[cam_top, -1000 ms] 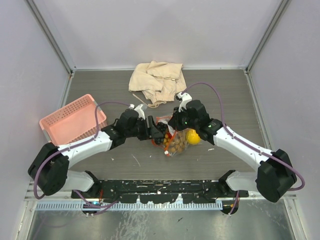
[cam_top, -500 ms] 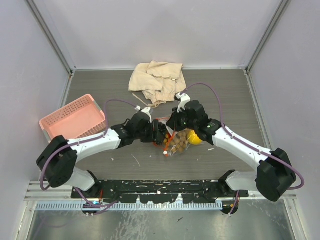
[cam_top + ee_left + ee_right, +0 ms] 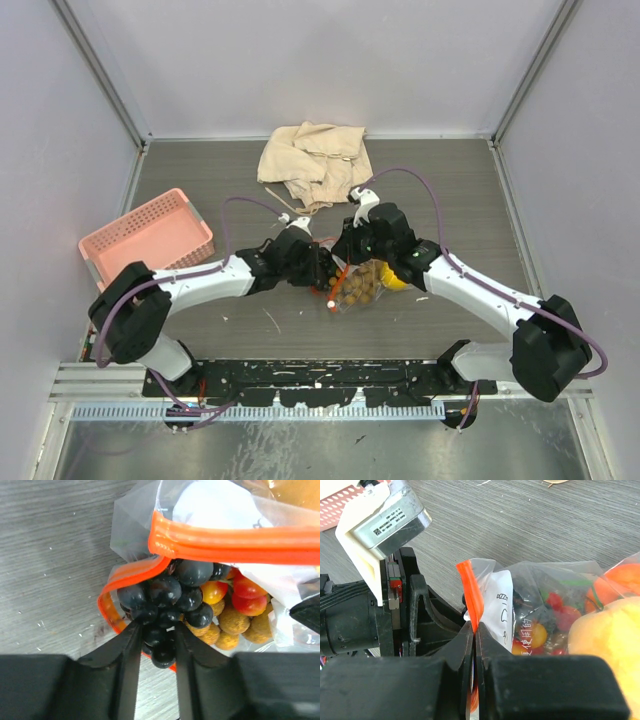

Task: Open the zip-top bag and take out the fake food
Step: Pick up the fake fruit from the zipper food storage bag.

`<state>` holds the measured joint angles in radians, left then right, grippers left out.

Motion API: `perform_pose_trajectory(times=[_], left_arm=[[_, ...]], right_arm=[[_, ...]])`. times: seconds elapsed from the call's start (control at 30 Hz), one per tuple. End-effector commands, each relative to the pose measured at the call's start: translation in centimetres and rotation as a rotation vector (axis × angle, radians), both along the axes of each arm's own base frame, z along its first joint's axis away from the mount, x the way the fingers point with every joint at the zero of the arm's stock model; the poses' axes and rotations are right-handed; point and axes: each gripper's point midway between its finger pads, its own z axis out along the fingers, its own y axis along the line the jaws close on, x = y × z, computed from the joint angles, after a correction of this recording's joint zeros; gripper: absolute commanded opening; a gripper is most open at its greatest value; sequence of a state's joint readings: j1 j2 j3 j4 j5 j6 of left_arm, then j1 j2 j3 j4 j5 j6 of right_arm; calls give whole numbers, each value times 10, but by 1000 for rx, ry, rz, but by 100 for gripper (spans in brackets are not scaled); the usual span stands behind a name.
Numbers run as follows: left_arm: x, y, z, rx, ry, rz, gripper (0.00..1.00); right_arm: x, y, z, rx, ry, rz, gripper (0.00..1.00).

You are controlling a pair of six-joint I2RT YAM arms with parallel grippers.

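Clear plastic zip-top bag [image 3: 358, 288] is lying mid-table on the grey wood-grain table [image 3: 470, 190], wedged between both grippers, mouth facing the left arm. Right gripper [image 3: 474, 632] is pinching the upper orange-red zip strip [image 3: 470, 587], jaws almost flat together on it. It's holding that lip up off the lower one, so the mouth is gaping. Lower lip is sagging in a loop on the tabletop. Left gripper [image 3: 155, 641] is sitting right at that opening, reaching in over the lower lip. Its jaws are narrow and squeezing the bottom few of the dark purple plastic grapes [image 3: 167, 597], a finger touching on each side. Rest of the grape bunch is bulging just ahead of the fingertips, at the bag mouth. Tan-brown plastic berry cluster [image 3: 235, 625] and small red and orange round fruits [image 3: 247, 594] are sitting deeper in, behind the grapes, clear of the left fingers. Yellow plastic lemon [image 3: 607, 640] is pressing against the bag's far end, just beside the right gripper. Crumpled beige cloth [image 3: 312, 165] is lying near the back edge and the pink plastic mesh basket [image 3: 150, 235] at the left edge, both well apart from the bag.
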<state>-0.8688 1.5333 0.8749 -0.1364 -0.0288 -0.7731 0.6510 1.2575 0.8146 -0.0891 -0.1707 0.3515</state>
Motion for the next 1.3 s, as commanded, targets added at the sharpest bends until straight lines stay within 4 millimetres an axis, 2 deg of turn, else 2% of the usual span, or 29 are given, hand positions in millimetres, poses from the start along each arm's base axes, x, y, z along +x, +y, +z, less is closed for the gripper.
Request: perform_pose_trajectory(times=[0.0, 0.17, 0.3, 0.6, 0.87, 0.97, 1.13, 1.27], left_arm=[[16, -9, 17, -27, -68, 21, 24], [14, -5, 25, -43, -93, 13, 7], [7, 0, 35, -66, -112, -2, 0], [-5, 15, 53, -96, -149, -10, 0], [-14, 12, 60, -138, -135, -40, 0], [-18, 13, 79, -187, -157, -51, 0], [-29, 19, 91, -219, -150, -69, 0], [-35, 27, 93, -215, -139, -72, 0]], right_arm=[[3, 6, 19, 54, -56, 6, 10], [1, 1, 15, 39, -56, 0, 9], [0, -3, 13, 26, -60, -10, 10], [-1, -10, 14, 13, -73, -30, 10], [-2, -11, 12, 8, -69, -34, 10], [-2, -13, 9, 1, -67, -36, 10], [-1, -13, 6, -7, -65, -36, 10], [-1, -13, 7, -6, -66, -36, 10]])
